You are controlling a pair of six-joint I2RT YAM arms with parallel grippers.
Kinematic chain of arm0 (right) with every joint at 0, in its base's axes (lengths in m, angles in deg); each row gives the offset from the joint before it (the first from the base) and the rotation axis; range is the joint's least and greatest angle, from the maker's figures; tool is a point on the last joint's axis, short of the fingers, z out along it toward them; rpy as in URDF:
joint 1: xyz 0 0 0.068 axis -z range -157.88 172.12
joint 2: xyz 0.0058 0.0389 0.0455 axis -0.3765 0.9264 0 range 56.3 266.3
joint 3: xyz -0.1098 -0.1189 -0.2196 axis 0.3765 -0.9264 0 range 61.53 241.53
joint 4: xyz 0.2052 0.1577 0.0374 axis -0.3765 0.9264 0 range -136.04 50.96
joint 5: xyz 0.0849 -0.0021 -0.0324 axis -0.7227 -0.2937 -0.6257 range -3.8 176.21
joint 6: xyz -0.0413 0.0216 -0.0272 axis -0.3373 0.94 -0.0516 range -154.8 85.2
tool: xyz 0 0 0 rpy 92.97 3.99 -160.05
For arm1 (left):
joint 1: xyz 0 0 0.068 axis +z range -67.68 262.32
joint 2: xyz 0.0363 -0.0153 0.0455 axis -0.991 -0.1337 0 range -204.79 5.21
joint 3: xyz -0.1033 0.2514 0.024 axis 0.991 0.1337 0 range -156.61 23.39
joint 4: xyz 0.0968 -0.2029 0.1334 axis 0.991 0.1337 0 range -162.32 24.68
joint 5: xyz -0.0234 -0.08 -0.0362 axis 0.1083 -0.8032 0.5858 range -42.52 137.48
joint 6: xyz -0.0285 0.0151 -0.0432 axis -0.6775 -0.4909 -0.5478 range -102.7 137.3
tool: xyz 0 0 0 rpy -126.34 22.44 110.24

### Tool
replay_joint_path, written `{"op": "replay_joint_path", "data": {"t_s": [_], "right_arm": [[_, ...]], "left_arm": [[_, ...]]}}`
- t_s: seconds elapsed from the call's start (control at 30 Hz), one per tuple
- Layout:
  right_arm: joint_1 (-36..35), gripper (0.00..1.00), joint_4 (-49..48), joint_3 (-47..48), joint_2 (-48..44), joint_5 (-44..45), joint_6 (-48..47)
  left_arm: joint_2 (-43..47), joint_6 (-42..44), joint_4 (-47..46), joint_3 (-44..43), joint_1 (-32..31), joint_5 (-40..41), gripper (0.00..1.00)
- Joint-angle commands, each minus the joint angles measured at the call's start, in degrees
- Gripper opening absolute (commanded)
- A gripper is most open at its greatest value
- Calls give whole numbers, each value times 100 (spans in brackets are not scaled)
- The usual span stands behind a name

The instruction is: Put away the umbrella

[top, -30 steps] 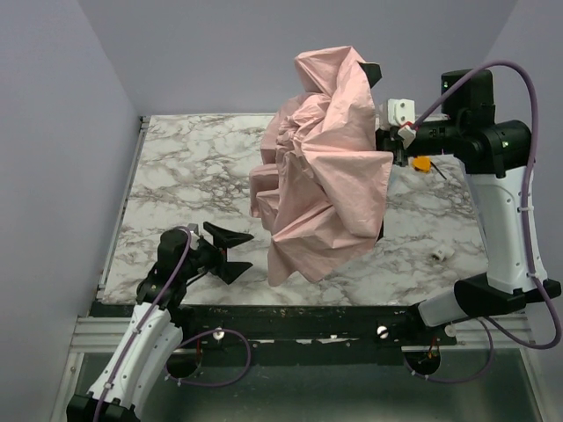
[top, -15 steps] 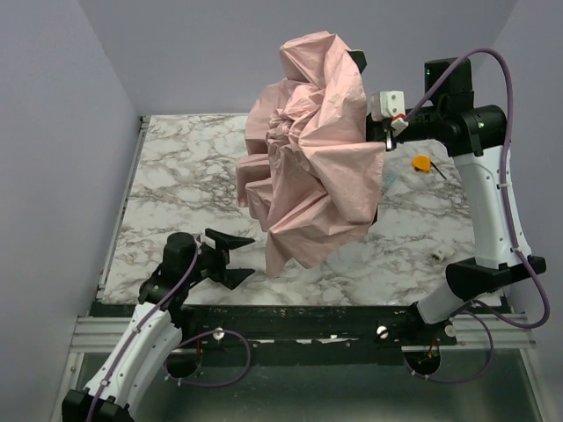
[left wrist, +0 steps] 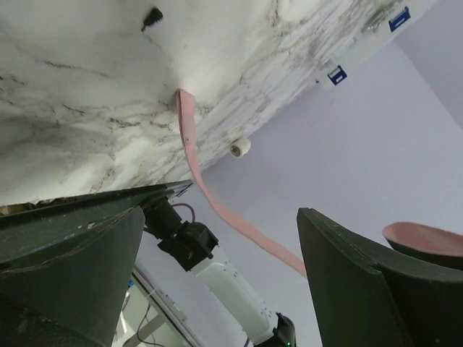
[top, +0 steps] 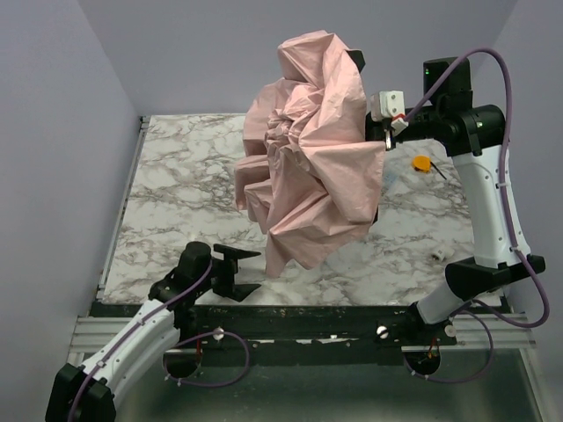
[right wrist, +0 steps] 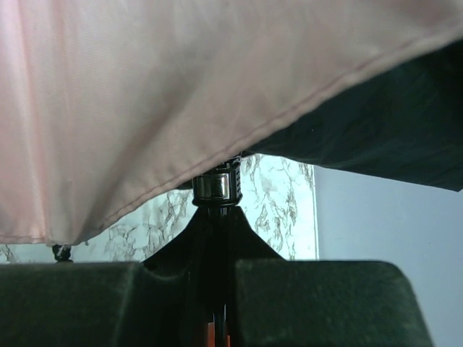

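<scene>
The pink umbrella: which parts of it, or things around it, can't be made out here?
- Handle: in the top view the fabric of the umbrella covers it; the right wrist view shows only a dark shaft piece.
- The right gripper: in the top view, hidden behind the fabric.
- A small white object near the right arm: too small to identify.

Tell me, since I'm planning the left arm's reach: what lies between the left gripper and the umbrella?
Nothing: the top external view shows only bare marble table between left gripper and umbrella.
</scene>
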Motion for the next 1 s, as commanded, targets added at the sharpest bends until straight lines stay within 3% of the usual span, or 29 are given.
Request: {"op": "replay_joint_path", "data": {"t_s": [0.0, 0.27, 0.43, 0.63, 0.7, 0.8, 0.97], "right_arm": [[21, 1, -219, -31, -222, -401, -108], [25, 1, -199, -103, -285, -425, -136], [21, 1, -203, -166, -316, -438, -148], [21, 1, -203, -203, -341, -434, -164], [21, 1, -191, -209, -335, -425, -161], [21, 1, -186, -212, -352, -432, -173], [21, 1, -149, -259, -373, -478, -206]], "left_arm": [[-259, -387, -453, 116, -55, 419, 89], [-564, -421, -494, -21, -412, 587, 84], [-824, -652, -878, 146, -667, 729, 68], [-1269, -663, -1202, -3, -876, 786, 61], [-1395, -658, -1303, -27, -928, 803, 51], [-1521, -719, -1518, 96, -966, 865, 29], [-1559, -682, -1812, 166, -1001, 1048, 29]]}}
